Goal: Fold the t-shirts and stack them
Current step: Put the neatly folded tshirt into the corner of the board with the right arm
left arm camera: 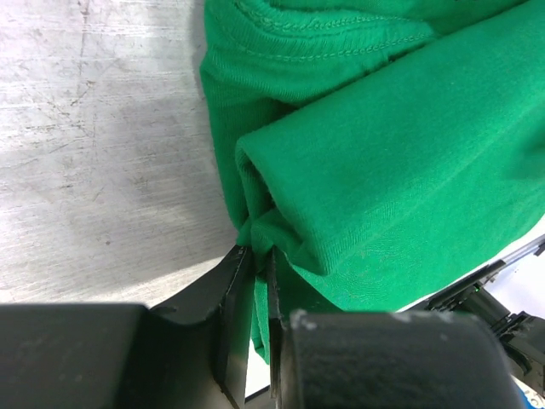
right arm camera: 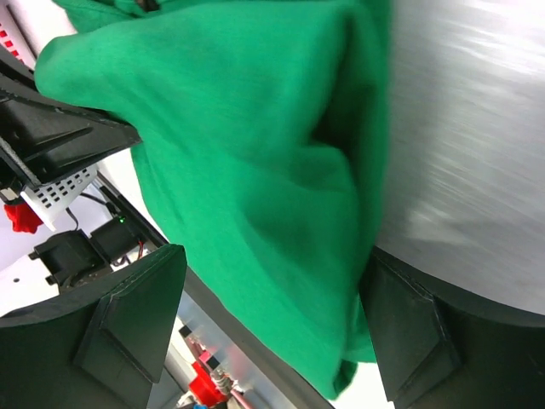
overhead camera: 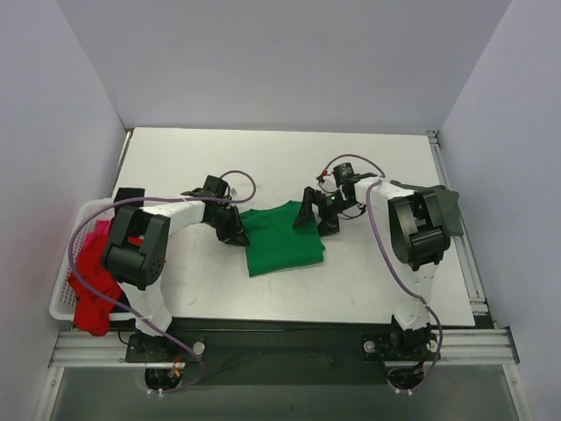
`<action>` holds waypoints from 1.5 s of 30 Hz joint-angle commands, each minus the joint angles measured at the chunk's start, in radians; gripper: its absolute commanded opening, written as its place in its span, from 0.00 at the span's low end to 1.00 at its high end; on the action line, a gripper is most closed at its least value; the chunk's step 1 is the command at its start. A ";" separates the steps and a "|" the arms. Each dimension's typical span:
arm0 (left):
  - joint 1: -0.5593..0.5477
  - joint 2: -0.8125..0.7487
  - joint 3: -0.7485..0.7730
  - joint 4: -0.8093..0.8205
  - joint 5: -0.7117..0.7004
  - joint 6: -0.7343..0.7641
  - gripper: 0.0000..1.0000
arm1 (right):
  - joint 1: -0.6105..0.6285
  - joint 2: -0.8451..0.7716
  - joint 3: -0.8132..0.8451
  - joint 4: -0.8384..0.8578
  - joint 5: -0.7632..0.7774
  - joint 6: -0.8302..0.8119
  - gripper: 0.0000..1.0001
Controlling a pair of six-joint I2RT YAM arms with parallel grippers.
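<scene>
A green t-shirt (overhead camera: 280,239), partly folded, lies on the table's middle. My left gripper (overhead camera: 233,230) is at its left edge. In the left wrist view the left gripper (left arm camera: 260,264) is shut, pinching a bunched fold of the green t-shirt (left arm camera: 400,170) between its fingertips. My right gripper (overhead camera: 316,216) is at the shirt's upper right edge. In the right wrist view the right gripper (right arm camera: 272,332) has its fingers (right arm camera: 128,324) wide apart, and the green t-shirt (right arm camera: 238,145) lies loose between them, not pinched.
A white basket (overhead camera: 63,289) at the table's left edge holds red clothing (overhead camera: 95,294) and a pink piece (overhead camera: 95,230), with the red one hanging over its front. The white table (overhead camera: 289,158) has walls on three sides.
</scene>
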State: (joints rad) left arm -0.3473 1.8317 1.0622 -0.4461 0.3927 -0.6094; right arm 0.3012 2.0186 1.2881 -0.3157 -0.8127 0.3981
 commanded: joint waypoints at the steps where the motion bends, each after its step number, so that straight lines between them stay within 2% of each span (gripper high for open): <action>1: 0.001 0.046 -0.019 -0.011 -0.038 0.046 0.17 | 0.036 0.029 -0.023 0.032 0.035 0.019 0.82; 6: 0.005 0.049 -0.019 -0.003 -0.020 0.050 0.17 | 0.076 0.045 -0.015 0.061 0.041 0.044 0.81; 10: 0.007 0.052 -0.022 0.001 -0.005 0.051 0.17 | 0.087 0.046 -0.015 0.069 0.053 0.051 0.75; 13: 0.007 0.049 -0.025 0.018 0.015 0.046 0.20 | 0.087 0.040 -0.019 0.073 0.060 0.061 0.59; 14: 0.007 0.049 -0.027 0.024 0.020 0.043 0.22 | 0.087 0.039 -0.021 0.076 0.063 0.061 0.50; 16: 0.008 0.041 -0.019 0.027 0.028 0.037 0.30 | 0.087 0.035 -0.024 0.076 0.063 0.062 0.43; 19: 0.013 0.025 -0.011 0.033 0.041 0.023 0.41 | 0.084 0.023 -0.030 0.076 0.069 0.068 0.16; 23: 0.025 0.000 0.010 0.030 0.052 0.008 0.51 | 0.061 0.000 -0.024 0.058 0.079 0.056 0.06; 26: 0.042 -0.026 0.024 0.024 0.058 0.004 0.54 | 0.035 -0.030 0.005 -0.003 0.112 0.004 0.00; 37: 0.085 -0.084 -0.001 0.023 0.067 0.011 0.56 | -0.086 -0.095 0.132 -0.387 0.217 -0.310 0.00; 41: 0.088 -0.094 -0.027 0.050 0.077 0.013 0.56 | -0.140 -0.118 0.171 -0.526 0.311 -0.390 0.00; 45: 0.088 -0.095 -0.053 0.078 0.087 0.004 0.56 | -0.212 -0.165 0.200 -0.582 0.386 -0.450 0.00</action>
State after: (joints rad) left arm -0.2665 1.7767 1.0191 -0.4099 0.4625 -0.6163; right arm 0.1333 1.9465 1.4433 -0.7429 -0.5163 0.0387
